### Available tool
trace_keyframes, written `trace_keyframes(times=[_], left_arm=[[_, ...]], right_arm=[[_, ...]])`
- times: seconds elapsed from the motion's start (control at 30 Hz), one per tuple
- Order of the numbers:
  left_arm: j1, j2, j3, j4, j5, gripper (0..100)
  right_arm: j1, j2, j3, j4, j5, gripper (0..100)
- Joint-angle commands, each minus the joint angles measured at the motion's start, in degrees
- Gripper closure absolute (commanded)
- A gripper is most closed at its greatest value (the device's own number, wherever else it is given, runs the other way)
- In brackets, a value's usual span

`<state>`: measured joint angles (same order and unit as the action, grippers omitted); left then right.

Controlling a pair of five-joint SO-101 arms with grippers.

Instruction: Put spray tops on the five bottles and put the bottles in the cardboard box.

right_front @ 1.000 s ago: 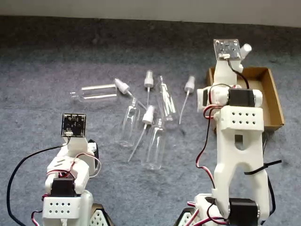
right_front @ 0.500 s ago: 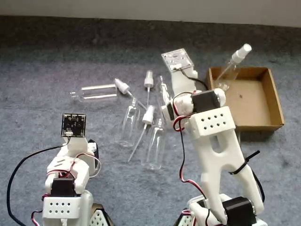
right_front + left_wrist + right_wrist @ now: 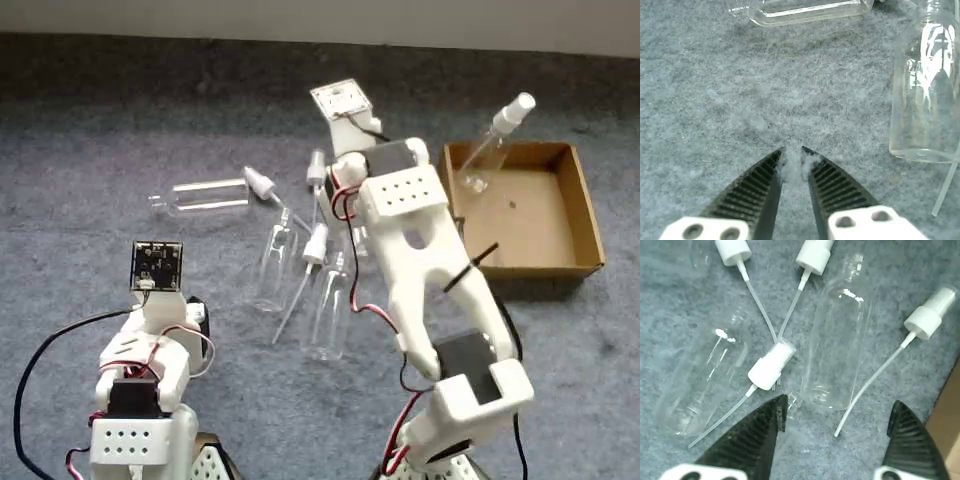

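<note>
**Right claw** (image 3: 840, 410): jaws spread wide, nothing gripped. It hangs over loose parts on the grey carpeted table (image 3: 100, 120).
- An uncapped clear plastic bottle (image 3: 837, 345) lies just ahead of the gap between the jaws, base toward the claw.
- A white spray top with a thin dip tube (image 3: 769, 369) lies just ahead of one jaw tip, just beside a second uncapped clear bottle (image 3: 705, 375).
- Three further white spray tops (image 3: 812, 252) lie farther ahead, apart from the claw.
- The brown cardboard box (image 3: 585, 215) sits to this claw's right, apart from it.
- A clear bottle fitted with a spray top (image 3: 490, 150) leans in the box's far-left corner, its head above the rim.

**Left claw** (image 3: 792, 152): jaws drawn nearly together with a thin slit between the tips, nothing gripped, low over the carpet.
- An upright-lying clear bottle (image 3: 927, 95) rests ahead and to one side, base nearer the claw.
- A crosswise clear bottle (image 3: 800, 7) lies farther ahead, well apart from the tips.
</note>
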<state>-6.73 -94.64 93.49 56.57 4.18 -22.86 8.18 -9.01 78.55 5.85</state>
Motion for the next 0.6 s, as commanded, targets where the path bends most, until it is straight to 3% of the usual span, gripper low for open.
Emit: trace_keyframes(times=[0.0,0.57], left_arm=[[-0.4,-0.5,-0.5,-1.0,0.4,99],[-0.4,-0.5,-0.4,-1.1,0.4,99]], right_arm=[[-0.6,5.6,-14.2,4.0,0.3,70.7],[-1.1,42.1,-52.0,9.0,0.4,70.7]])
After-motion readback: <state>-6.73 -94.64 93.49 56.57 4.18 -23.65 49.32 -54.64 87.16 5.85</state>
